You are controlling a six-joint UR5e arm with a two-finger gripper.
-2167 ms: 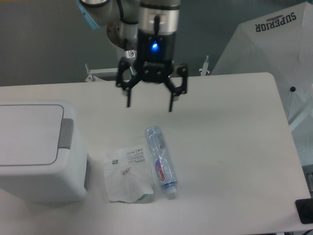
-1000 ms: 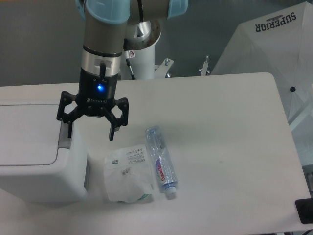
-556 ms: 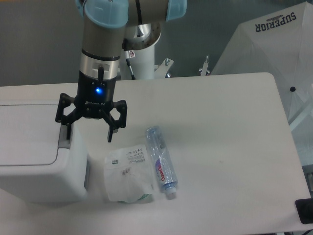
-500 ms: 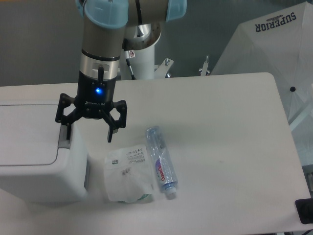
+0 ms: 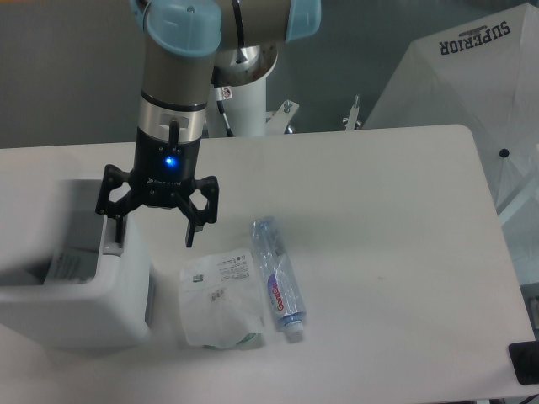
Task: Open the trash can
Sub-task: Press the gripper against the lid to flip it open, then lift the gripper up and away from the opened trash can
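Note:
The trash can is a large white boxy bin at the table's left edge. Its top stands open: I see the dark inside and a white paper-like item in it. The flat lid does not show lying over the opening. My gripper is open and empty, pointing down at the bin's right rim. One finger is at the spot of the push tab, which it hides. The other finger hangs outside the bin over the table.
A crumpled clear plastic bag lies right of the bin. A plastic water bottle lies beside it. A white umbrella-like reflector stands at the right rear. A black object sits at the bottom right corner.
The gripper moved from the back middle to the bin's right rim and lowered a little. The lid, flat and shut before, has opened and the inside now shows.

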